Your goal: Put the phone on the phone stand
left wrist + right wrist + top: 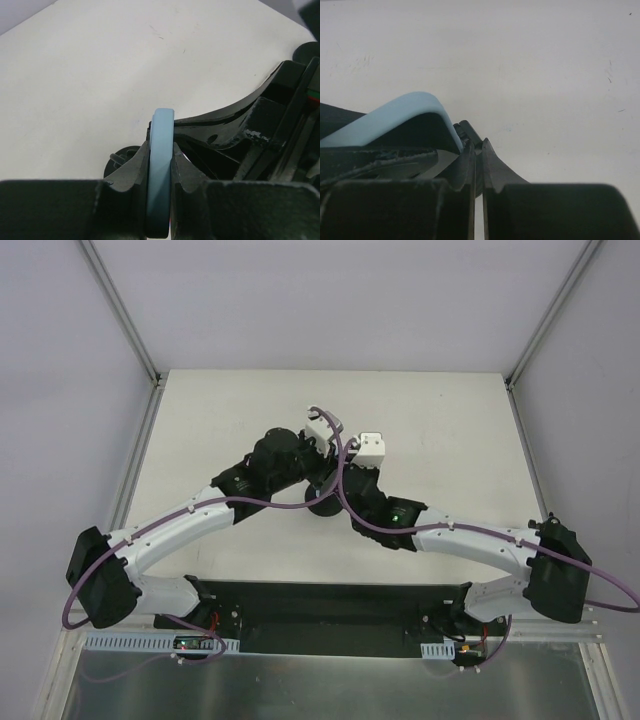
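Left fingers (131, 172) are pinched on phone (161, 160), which is held edge-on at 6 o'clock of the wrist view, over tabletop (100, 75). Right fingers (492, 167) are pressed together at its 3 o'clock. Phone is judged rigid, light and slick-cased; hold is best taken across the flat faces

One white flat table top (450, 420). Two white-and-black robot arms: the left arm (180, 525) comes in from the near left and the right arm (480, 540) from the near right. Two black two-finger grippers: the left gripper (160, 147) and the right gripper (477, 145). One light blue flat phone (162, 125). Two purple cables: the left cable (68, 605) and the right cable (605, 602). Two white wrist blocks at the far middle: the left block (325, 430) and the right block (372, 445).
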Available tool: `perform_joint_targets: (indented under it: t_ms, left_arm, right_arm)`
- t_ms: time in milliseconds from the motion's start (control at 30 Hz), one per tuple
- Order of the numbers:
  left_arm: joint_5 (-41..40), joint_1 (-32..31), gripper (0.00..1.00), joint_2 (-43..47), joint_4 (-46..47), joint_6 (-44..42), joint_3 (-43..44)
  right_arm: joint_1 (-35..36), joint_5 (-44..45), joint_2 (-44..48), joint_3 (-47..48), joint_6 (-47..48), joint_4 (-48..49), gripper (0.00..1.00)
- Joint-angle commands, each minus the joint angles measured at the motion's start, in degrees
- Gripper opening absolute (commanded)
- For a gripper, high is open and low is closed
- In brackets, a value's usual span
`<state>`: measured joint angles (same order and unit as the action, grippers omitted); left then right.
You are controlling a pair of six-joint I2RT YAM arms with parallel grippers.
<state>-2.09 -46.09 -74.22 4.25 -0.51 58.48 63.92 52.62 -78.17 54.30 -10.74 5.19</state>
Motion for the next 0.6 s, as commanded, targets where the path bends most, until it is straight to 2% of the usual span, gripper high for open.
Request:
perform_joint_targets:
  t_ms: [0,233,367,533,567]
  left_arm:
    - [-28.32,6.36,0.0,-7.35,3.83,0.42,-1.79]
    - [-31.31,4.6,0.0,-8.58,6.64,-1.42,-2.23]
    - [-33.95,2.85,0.0,-9.98,8.4,-2.47,-2.05]
    - [-30.35,2.67,0.0,-8.67,8.93,-1.77,-3.37]
    - [-29.47,2.67,0.0,-8.14,8.85,-1.51,-3.63]
  right_arm:
    - [9.73,-2.61,10.49,0.98,-10.08,-1.74,0.0]
    - [9.73,-7.09,10.59,6.6,-14.74,-11.07,0.0]
    - [10.34,-2.72,7.07,10.03,-21.67,-18.36,0.0]
    - [12.72,2.56,8.47,8.46,-16.51,-17.32,0.0]
    - [12.63,4.14,9.61,7.75,-14.85,-17.67,0.03]
